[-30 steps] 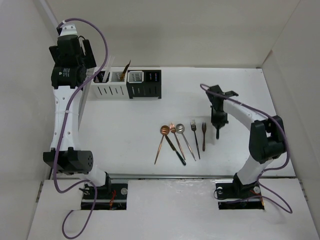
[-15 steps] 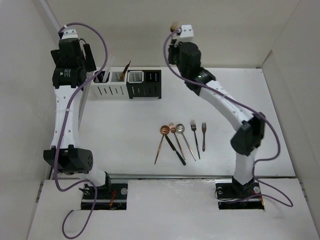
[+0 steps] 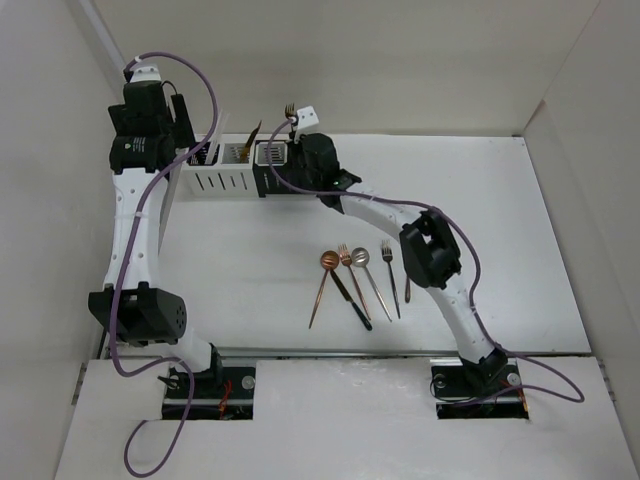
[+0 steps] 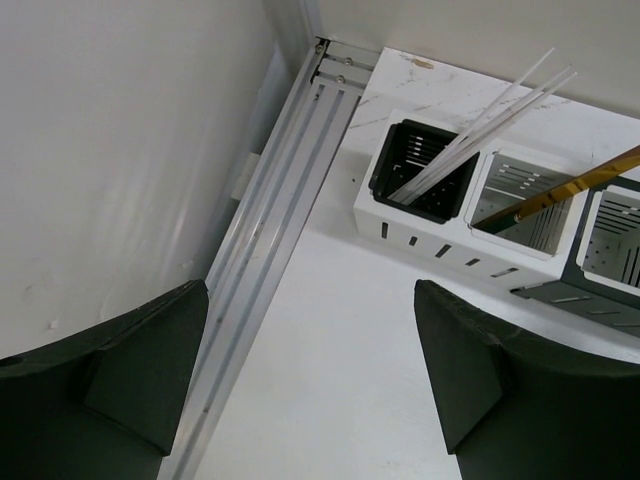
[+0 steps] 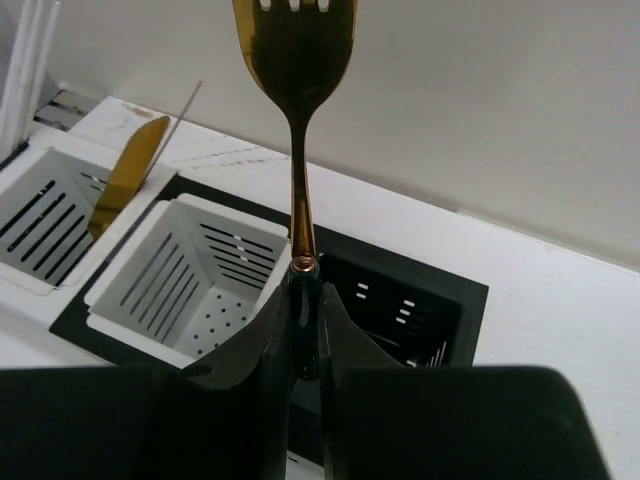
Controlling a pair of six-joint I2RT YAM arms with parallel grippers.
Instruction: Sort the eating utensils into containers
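Note:
My right gripper [image 5: 305, 310] is shut on the dark handle of a gold fork [image 5: 295, 60], tines up, over the edge between the white-lined caddy [image 5: 190, 275] and the black caddy [image 5: 400, 310]. From above the fork [image 3: 290, 108] stands over the caddy row [image 3: 255, 165]. My left gripper [image 4: 310, 370] is open and empty, high at the table's far left, near the row's left end. Pale chopsticks [image 4: 470, 130] lean in the leftmost caddy and a gold knife [image 4: 570, 185] in the second. A copper spoon [image 3: 322, 285], a dark-handled fork [image 3: 347, 285], a silver spoon [image 3: 366, 275] and a fork [image 3: 391, 278] lie mid-table.
Another fork [image 3: 407, 292] is partly hidden under my right arm. White walls close in the table at the left, back and right. A metal rail [image 4: 270, 260] runs along the left wall. Purple cables [image 3: 200, 85] loop off both arms.
My right arm has lifted from the right side of the table and swung left and back, carrying the gold fork to just above the caddy row. The left arm has barely moved.

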